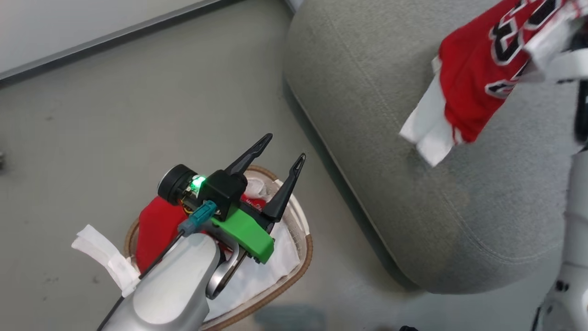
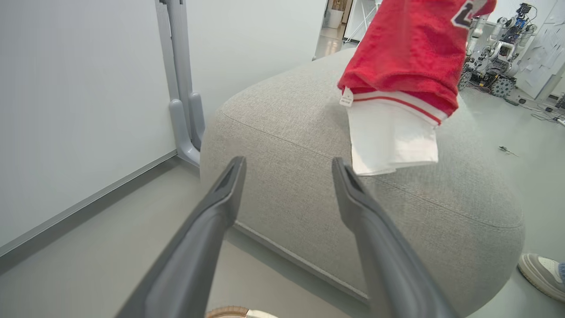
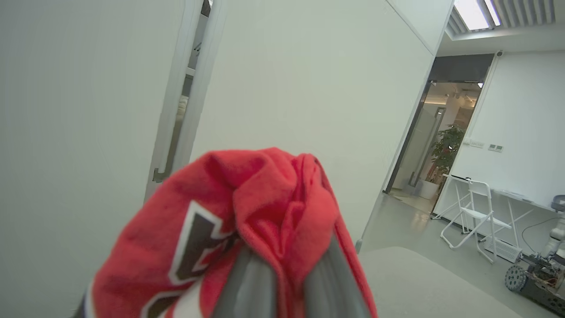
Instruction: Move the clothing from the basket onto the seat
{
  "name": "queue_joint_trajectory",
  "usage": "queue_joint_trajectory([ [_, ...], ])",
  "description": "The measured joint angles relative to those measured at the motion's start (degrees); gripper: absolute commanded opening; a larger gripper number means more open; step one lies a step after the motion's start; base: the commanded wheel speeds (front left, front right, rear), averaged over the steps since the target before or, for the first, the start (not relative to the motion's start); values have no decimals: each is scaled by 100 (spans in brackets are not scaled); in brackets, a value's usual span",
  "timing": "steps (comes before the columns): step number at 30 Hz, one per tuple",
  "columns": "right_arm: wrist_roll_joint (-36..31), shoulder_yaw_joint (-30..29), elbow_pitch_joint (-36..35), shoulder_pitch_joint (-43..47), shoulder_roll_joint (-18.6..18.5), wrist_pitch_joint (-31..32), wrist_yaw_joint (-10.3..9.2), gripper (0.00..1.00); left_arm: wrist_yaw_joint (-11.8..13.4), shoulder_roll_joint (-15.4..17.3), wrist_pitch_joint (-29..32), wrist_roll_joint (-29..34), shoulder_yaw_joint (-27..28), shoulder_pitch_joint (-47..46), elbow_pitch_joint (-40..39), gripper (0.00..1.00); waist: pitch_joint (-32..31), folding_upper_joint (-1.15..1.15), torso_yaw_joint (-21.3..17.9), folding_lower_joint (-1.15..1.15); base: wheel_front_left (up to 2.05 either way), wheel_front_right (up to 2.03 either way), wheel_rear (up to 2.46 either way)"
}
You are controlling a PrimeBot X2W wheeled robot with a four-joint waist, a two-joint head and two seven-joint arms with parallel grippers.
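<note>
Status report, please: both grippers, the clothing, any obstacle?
Left gripper open above basket. Right gripper shut on jersey, hanging over seat. More red clothing in basket. Shoe beside seat, not blocking.

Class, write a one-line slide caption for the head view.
Red jersey held by the right gripper over the grey seat; open left gripper above the basket holding more red clothing.

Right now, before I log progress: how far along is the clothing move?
Done: no garment visibly lies on the seat yet. In hand: the right gripper is shut on a red jersey hanging over the seat, not released. Left: more red clothing sits in the basket, with the open left gripper above it.
</note>
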Motion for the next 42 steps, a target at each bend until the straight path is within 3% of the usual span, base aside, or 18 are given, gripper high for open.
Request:
queue_joint_trajectory([
  [5,-371,-486,78,-781,-823,10,-1,0,0,-68,0,14,-54,-64,-97,100,190,0,501,0,0,0,0],
  [12,-698,-859,19,-1523,-2045,541,-1,0,0,-154,0,62,-232,-125,-398,100,504,0,1206,0,0,0,0],
  [16,-748,-1011,196,-1599,-2382,802,-1,0,0,-160,0,80,-336,-307,-615,100,787,0,1509,0,0,0,0],
  [19,-827,-1241,486,-1532,-2398,799,-1,0,0,-172,0,88,-420,-387,-719,100,1049,0,1670,0,0,0,0],
  [28,-1257,-2040,1758,-1017,-1735,333,-1,0,0,-51,0,162,-447,-616,-835,100,1832,0,2033,0,0,0,0],
  [35,-1547,-2294,2391,-970,-1314,46,-1,0,0,18,1,162,-410,-634,-755,100,2167,0,2082,0,0,0,0],
  [37,-1566,-2260,2420,-901,-1196,3,-1,29,0,22,0,158,-400,-636,-726,100,2174,0,2038,0,0,0,0],
  [38,-1569,-2225,2436,-868,-1150,-1,-1,50,0,22,1,156,-400,-638,-711,100,2164,0,2012,0,0,0,0],
  [39,-1559,-2192,2424,-849,-1109,-3,-1,93,0,21,1,154,-402,-644,-697,100,2145,0,1993,0,0,0,0],
  [40,-1505,-2134,2330,-809,-1049,-9,-1,100,0,18,1,132,-399,-657,-689,100,2113,0,1970,0,0,0,0],
  [42,-1403,-1968,2120,-676,-929,-8,-1,100,0,18,0,98,-359,-682,-659,100,2025,0,1911,0,0,0,0],
])
